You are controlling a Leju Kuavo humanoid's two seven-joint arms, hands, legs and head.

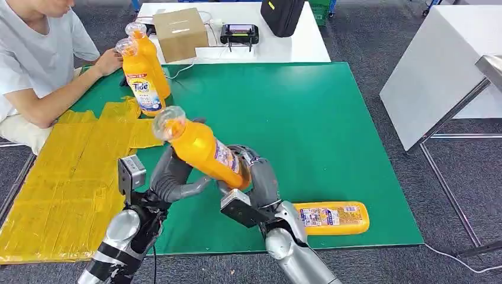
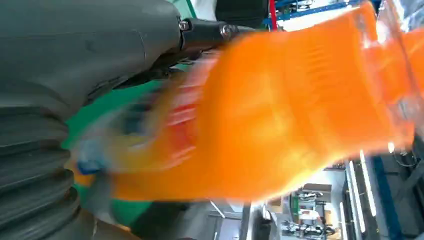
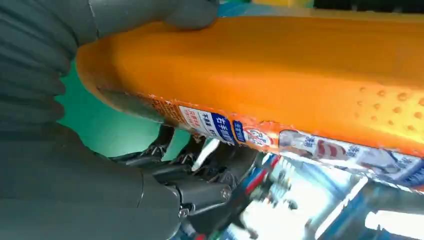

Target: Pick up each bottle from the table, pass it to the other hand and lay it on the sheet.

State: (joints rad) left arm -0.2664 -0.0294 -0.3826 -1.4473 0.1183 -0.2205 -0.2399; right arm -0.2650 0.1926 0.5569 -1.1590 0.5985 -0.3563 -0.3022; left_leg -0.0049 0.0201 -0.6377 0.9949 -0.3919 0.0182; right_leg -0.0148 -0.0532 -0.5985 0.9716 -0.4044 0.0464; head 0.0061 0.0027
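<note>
One tilted orange bottle (image 1: 201, 151) with clear cap, blue-white label.

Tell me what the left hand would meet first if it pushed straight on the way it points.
Likely the tilted orange bottle that the right hand holds: the left hand sits right beside it, though contact is unclear.
</note>
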